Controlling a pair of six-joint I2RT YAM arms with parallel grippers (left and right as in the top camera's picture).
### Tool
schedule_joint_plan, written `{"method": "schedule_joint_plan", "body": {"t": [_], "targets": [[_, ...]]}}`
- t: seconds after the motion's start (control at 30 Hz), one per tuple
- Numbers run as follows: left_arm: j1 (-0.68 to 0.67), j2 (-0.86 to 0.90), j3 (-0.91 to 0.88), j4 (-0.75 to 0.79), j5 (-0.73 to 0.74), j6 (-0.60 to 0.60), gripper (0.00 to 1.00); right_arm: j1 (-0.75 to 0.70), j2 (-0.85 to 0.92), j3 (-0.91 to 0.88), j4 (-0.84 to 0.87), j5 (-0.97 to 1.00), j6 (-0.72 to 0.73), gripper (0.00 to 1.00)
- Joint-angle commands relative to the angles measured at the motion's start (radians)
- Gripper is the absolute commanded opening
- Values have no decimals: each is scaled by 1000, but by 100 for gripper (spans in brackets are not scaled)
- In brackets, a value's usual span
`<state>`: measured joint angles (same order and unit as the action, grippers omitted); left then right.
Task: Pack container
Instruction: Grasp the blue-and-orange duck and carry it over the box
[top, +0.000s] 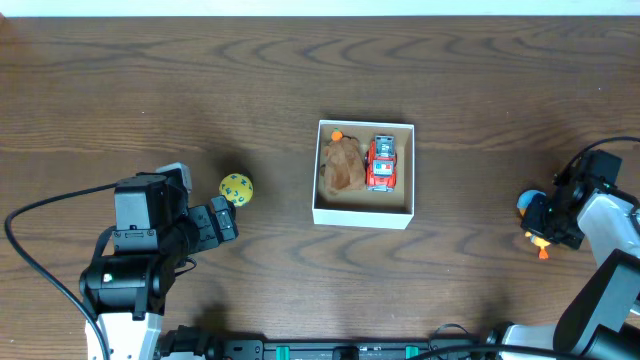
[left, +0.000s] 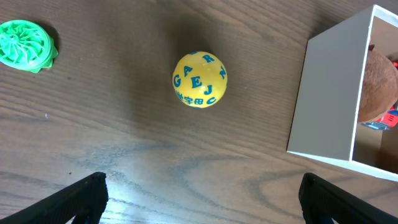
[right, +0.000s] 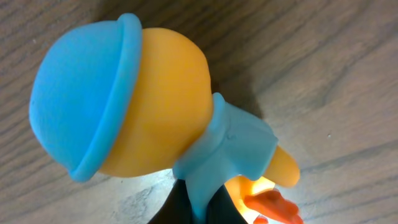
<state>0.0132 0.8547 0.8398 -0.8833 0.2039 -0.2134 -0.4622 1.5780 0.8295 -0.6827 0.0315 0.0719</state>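
The wooden table (top: 300, 90) carries the container (top: 363, 217) at centre, 1 yellow ball (top: 236, 189) at its 9 o'clock, and 1 green disc (left: 26, 45) farther that way.

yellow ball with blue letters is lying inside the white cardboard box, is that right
No. The yellow ball with blue letters is lying on the wooden table, left of the white cardboard box, not inside it; the overhead view shows this.

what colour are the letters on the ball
Blue, on the yellow ball, clearest in left wrist view.
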Motion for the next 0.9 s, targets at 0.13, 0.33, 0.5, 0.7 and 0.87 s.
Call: {"method": "schedule_joint_plan", "body": {"t": [0.13,0.33,0.5,0.7,0.87], "targets": [[2,0,15,-2,5,-6,98,79,-53,185,-159,-59,47,1],[2,0,15,-2,6,-6,98,238,-171,368,-288,-83,84,1],[2,0,15,-2,6,-6,98,459,-274,419,-294,-96,239,1],[2,0,15,-2,5,-6,98,724,-283,418,-251,-91,312,2],[2,0,15,-2,5,-6,98,892,-213,418,-204,-83,193,4]]}}
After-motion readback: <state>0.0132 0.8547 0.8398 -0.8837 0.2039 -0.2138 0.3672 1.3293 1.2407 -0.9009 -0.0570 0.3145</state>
